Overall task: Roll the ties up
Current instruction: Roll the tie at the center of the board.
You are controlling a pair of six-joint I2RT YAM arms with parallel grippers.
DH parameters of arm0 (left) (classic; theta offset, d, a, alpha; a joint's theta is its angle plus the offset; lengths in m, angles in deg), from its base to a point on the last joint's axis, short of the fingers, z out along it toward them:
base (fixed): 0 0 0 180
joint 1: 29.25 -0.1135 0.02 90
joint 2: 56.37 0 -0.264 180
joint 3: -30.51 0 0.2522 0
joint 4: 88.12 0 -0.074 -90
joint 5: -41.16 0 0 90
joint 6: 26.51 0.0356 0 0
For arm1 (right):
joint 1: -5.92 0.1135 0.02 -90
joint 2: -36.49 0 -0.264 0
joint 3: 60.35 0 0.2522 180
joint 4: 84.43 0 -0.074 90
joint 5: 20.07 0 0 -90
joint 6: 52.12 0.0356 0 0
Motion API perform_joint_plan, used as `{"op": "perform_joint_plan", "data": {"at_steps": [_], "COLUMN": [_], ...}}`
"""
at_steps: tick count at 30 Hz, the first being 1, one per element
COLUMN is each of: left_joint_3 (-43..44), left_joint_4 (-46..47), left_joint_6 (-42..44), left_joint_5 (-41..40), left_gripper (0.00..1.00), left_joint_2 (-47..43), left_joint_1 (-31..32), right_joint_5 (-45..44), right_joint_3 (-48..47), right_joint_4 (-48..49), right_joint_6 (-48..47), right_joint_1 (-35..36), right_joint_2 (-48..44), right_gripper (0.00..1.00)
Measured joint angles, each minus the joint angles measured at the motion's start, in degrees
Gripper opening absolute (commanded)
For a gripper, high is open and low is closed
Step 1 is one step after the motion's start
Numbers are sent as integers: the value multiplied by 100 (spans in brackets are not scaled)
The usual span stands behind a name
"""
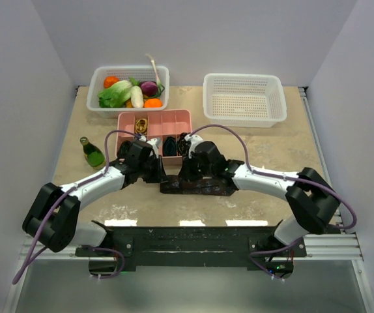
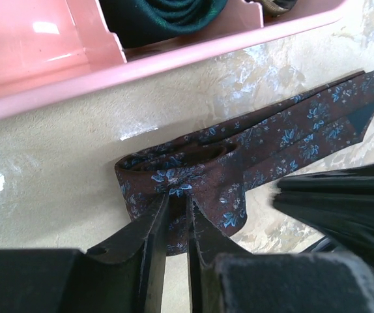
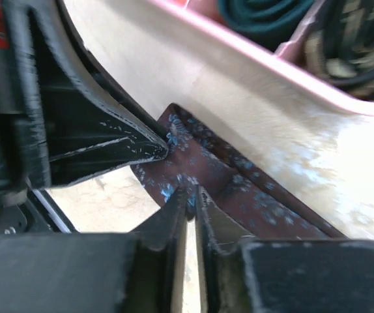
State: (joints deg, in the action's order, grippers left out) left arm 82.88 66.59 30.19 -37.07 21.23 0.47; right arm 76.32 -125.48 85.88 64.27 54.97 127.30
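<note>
Where the two arms meet at the middle of the table (image 1: 265,147), the maroon tie (image 2: 272,140) lies flat on the marbled surface, just in front of the pink tray (image 2: 57,72) and not touching it. It is brownish-maroon with a small blue flower print. One end is folded back on itself into a loose loop; the rest runs away from the fold as a flat strip.

Left gripper (image 2: 177,205): clenched on the folded end. The fingers stand nearly together and fabric sits between them.

Right gripper (image 3: 188,199): jaws drawn close, a thin slit between them, tips at the edge of the same fold. Whether cloth is pinched there I cannot tell (the wrist view is blurred at the tips). The two grippers are just beside each other over the fold.

Tray contents seen: a dark green roll (image 2: 167,13) in one compartment, and a black-and-gold roll (image 3: 359,45) in the compartment next to it.

Elsewhere on the table: a white basket of vegetables (image 1: 129,68) behind the tray, a second white basket (image 1: 242,77) to its right, and a green bottle (image 1: 94,154) standing beside the left arm.
</note>
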Motion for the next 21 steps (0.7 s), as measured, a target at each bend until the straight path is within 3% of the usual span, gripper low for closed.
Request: {"op": "perform_joint_plan", "data": {"at_steps": [5,8,10,13,15,21], "left_joint_3": [0,2,2,4,4,4], "left_joint_4": [20,0,-2,-7,-4,-4], "left_joint_6": [4,13,55,129,144,157], "left_joint_5": [0,0,-2,-13,-24,-26], "left_gripper": [30,38,48,55,66,70], "left_joint_2": [2,-83,-306,-396,-466,-584], "left_joint_1": [11,13,33,35,37,37], "right_joint_5": [-278,-393,-680,-855,-1038,-1491], "right_joint_3": [476,935,1322,1344,1344,1370], "right_joint_4": [-122,-262,-756,-1025,-1252,-1641], "right_joint_6": [140,247,295,319,319,348], "right_joint_1": [-518,-1158,-1609,-1624,-1646,-1777], "right_joint_2": [-597,-868,-1180,-1294,-1412,-1578], "right_gripper": [30,45,62,63,64,64]}}
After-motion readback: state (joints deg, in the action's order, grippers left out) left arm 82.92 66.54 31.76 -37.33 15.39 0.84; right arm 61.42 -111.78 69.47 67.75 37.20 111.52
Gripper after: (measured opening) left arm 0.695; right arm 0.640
